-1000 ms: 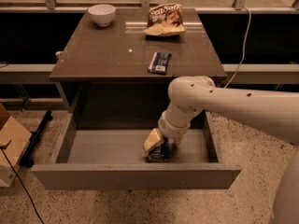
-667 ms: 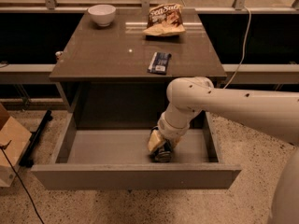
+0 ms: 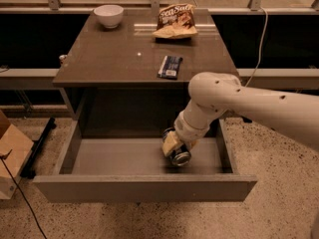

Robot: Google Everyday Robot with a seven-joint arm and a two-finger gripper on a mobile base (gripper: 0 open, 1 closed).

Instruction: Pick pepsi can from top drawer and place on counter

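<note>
The top drawer (image 3: 143, 188) stands pulled open below the counter (image 3: 112, 56). My arm reaches down into its right part from the right. My gripper (image 3: 174, 147) is shut on the pepsi can (image 3: 180, 157), a dark blue can held tilted, with its silver end facing the camera. The can hangs a little above the drawer floor, close to the drawer's front panel. The gripper's light pads hide the can's middle part.
On the counter lie a flat dark blue packet (image 3: 170, 66) near the front right, a chip bag (image 3: 174, 22) at the back and a white bowl (image 3: 108, 15) at the back left. A cardboard box (image 3: 10, 156) and a cable sit on the floor at left.
My gripper has closed on the can.
</note>
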